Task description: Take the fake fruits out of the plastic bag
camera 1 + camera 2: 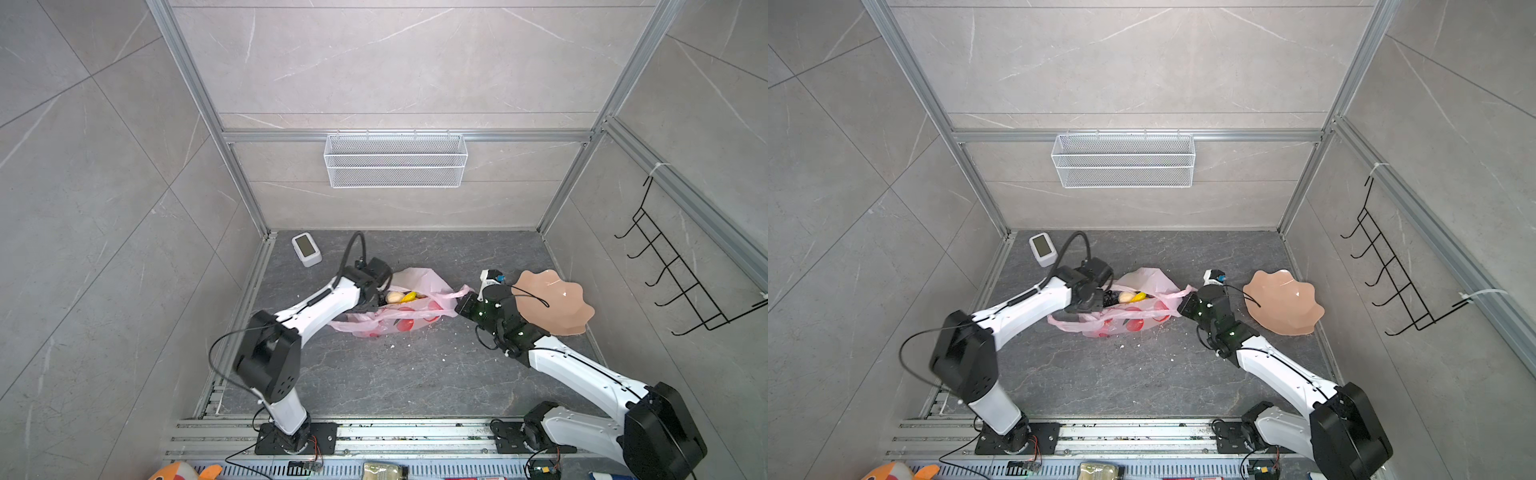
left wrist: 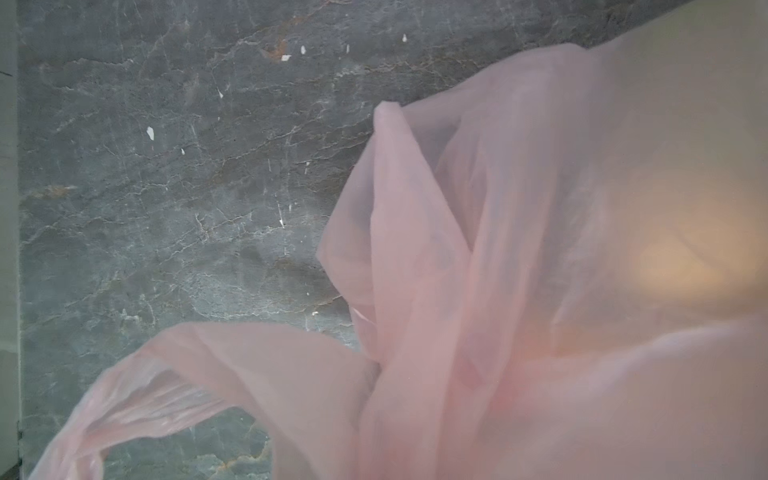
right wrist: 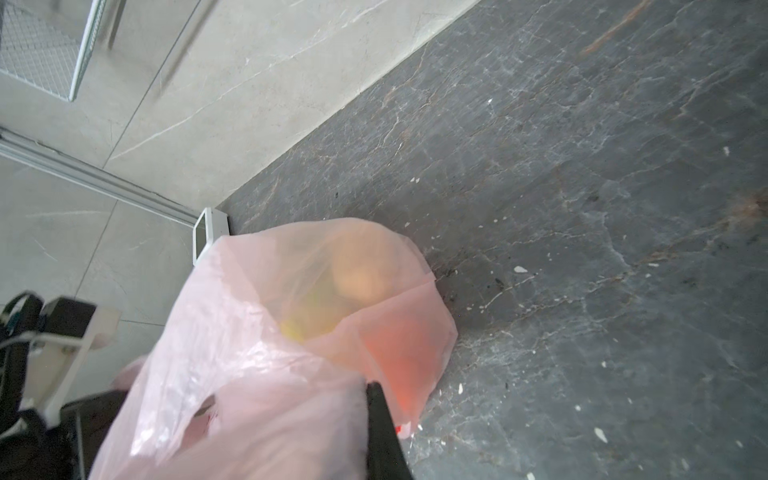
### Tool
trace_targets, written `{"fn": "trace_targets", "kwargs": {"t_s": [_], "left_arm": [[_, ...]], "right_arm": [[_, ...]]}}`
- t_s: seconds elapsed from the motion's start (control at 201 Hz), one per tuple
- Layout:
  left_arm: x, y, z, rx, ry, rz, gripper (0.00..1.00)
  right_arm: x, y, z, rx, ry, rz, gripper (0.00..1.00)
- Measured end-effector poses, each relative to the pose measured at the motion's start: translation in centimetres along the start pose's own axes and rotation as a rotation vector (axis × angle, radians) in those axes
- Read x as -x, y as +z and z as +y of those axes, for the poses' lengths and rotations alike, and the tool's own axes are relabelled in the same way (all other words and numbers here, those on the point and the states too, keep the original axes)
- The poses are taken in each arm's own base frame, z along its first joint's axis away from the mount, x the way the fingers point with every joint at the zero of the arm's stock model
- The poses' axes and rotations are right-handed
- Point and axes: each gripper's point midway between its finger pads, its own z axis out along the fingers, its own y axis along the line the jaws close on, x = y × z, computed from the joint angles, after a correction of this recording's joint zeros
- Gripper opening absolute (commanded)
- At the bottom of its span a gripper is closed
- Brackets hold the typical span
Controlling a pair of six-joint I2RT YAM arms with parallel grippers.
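Plastic bag (image 1: 415, 282) lies on the counter (image 1: 415, 374), midway between its left and right edges and nearer the back edge. In its open mouth we see fake fruits (image 1: 1126, 296): a beige piece (image 1: 393, 296) touching a yellow banana (image 1: 410, 296). Right gripper (image 1: 462, 302) is clamped on the bag's loop handle (image 1: 453, 294). Left gripper (image 1: 371, 303) sits at the mouth's left end with its fingers closed; on what, we cannot tell. Peach plate (image 1: 557, 303) lies near the right edge.

The left arm (image 1: 320, 305) and right arm (image 1: 582, 374) share white link shells, boxy black joint housings, looping black cables (image 1: 216, 353) and bolted black base plates (image 1: 328, 436) at six o'clock; right tool (image 1: 459, 306) black
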Motion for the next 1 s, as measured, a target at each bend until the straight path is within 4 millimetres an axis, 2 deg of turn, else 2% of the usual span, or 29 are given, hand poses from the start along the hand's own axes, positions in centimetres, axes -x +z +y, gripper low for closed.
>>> {"fn": "trace_targets", "kwargs": {"t_s": [0.055,0.119,0.244,0.304,0.353,0.388,0.468,0.543,0.782,0.881,0.996], "left_arm": [[0.4,-0.7,1.6,-0.070,-0.079,-0.066,0.00],[0.9,-1.6,2.6,-0.153,-0.144,-0.134,0.00],[2.1,-2.8,1.8,-0.263,-0.159,-0.209,0.00],[2.6,-2.7,0.9,-0.303,-0.148,-0.222,0.00],[2.9,-2.6,0.4,-0.321,-0.139,-0.228,0.00],[3.0,-2.5,0.1,-0.335,-0.131,-0.226,0.00],[3.0,-2.1,-0.5,-0.346,-0.112,-0.222,0.00],[3.0,-1.9,-0.8,-0.352,-0.097,-0.221,0.00],[3.0,-2.0,-1.6,-0.352,-0.036,-0.242,0.00],[3.3,-2.2,-1.9,-0.357,-0.026,-0.256,0.00],[3.2,-2.3,-2.1,-0.360,-0.015,-0.261,0.00]], "right_arm": [[0.7,0.5,-0.8,0.009,0.052,0.010,0.00],[1.1,1.1,-1.5,0.027,0.100,0.032,0.00],[-0.1,1.8,-1.0,0.050,0.100,0.099,0.00],[-0.3,1.9,0.0,0.057,0.075,0.125,0.23],[-0.2,1.8,1.2,0.062,0.031,0.131,0.47],[-0.1,1.6,2.3,0.067,-0.002,0.134,0.59],[0.0,0.8,4.1,0.063,-0.083,0.123,0.74],[0.1,-0.4,4.4,0.030,-0.153,0.109,0.82],[1.9,-5.1,3.8,-0.177,-0.388,0.044,0.88],[2.9,-7.2,5.2,-0.244,-0.492,0.011,0.88],[2.8,-8.7,8.2,-0.235,-0.586,-0.002,0.87]]}}
